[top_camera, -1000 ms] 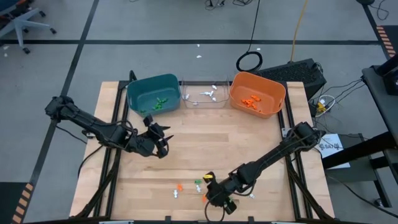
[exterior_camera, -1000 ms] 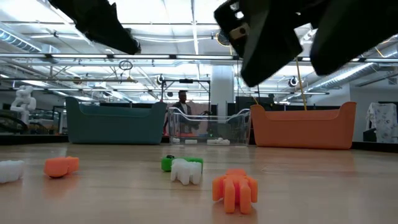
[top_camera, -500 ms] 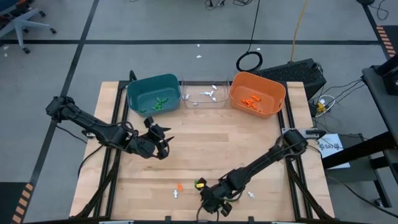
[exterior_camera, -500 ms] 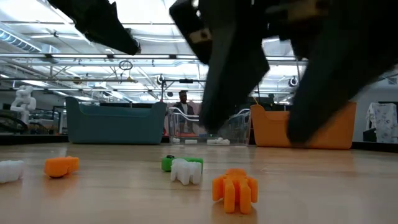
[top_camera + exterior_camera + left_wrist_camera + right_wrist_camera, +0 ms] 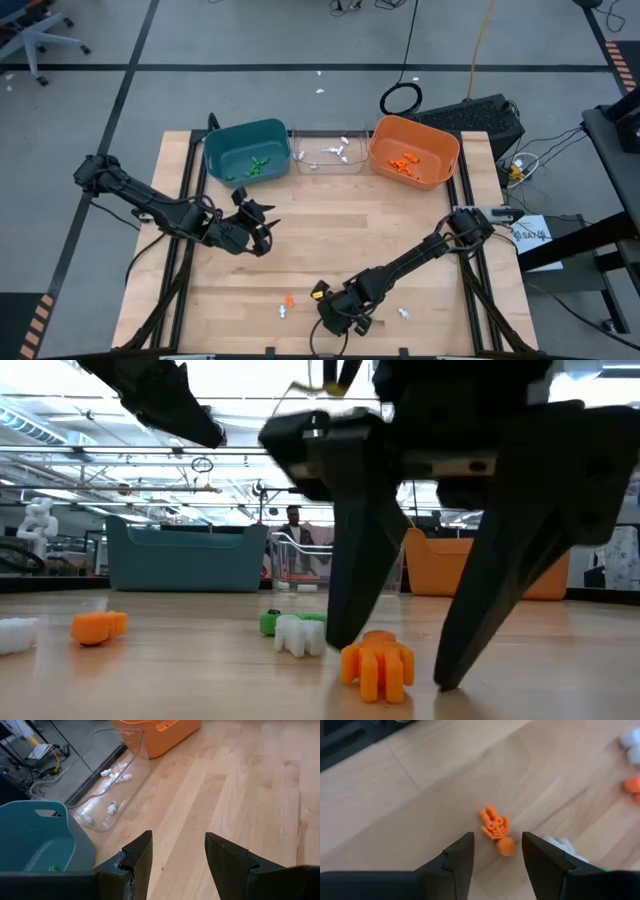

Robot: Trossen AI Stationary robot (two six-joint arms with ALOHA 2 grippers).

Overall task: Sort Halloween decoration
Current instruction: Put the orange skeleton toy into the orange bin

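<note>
Small Halloween decoration trinkets lie on the wood near the table's front edge: an orange skeleton-like one (image 5: 494, 827) (image 5: 378, 664), a white one (image 5: 300, 634) in front of a green one (image 5: 267, 623), another orange one (image 5: 98, 626) (image 5: 289, 300) and a white one (image 5: 282, 312). My right gripper (image 5: 497, 838) (image 5: 335, 318) stands open, pointing steeply down, one finger on either side of the orange skeleton trinket, without touching it. My left gripper (image 5: 177, 840) (image 5: 262, 228) hangs open and empty above the table's left middle.
Along the far edge stand a teal bin (image 5: 247, 150) with green pieces, a clear bin (image 5: 327, 152) with white pieces and an orange bin (image 5: 413, 150) with orange pieces. One more white trinket (image 5: 404, 313) lies right of my right gripper. Bare wood lies between the bins and the trinkets.
My right gripper has come down toward the table and shifted toward the left edge, rolling about its own axis. Its open fingers now stand low on either side of the orange skeleton trinket. The trinkets have not moved.
</note>
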